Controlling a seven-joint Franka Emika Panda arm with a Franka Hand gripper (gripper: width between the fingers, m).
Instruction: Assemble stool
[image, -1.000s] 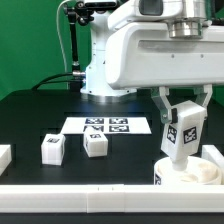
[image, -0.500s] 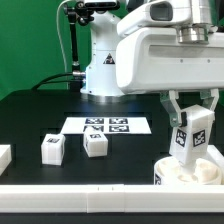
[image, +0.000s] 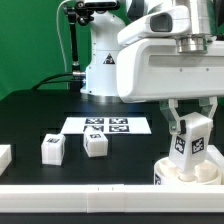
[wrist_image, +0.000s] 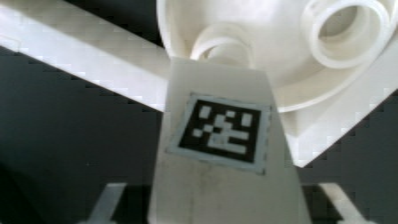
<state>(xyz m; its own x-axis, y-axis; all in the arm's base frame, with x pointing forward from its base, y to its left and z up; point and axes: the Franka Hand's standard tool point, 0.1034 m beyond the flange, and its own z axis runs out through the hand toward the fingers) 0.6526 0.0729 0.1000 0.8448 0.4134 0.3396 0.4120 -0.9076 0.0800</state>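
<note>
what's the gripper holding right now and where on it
A stool leg, pinched by the gripper on two opposite sides near its upper end, with its lower end over the seat disc.

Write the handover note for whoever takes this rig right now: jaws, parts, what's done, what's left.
Gripper: jaws shut on one leg block, held upright over the seat disc at the exterior view's right.
In the wrist view, that block's far end meets a round socket in the seat. Whether it is fully in cannot be told.
Two loose leg blocks stand on the table in front of the marker board.
Done: no leg is visibly fitted yet.
Left: probably press this leg home, release it, then fetch the two loose ones.
</note>
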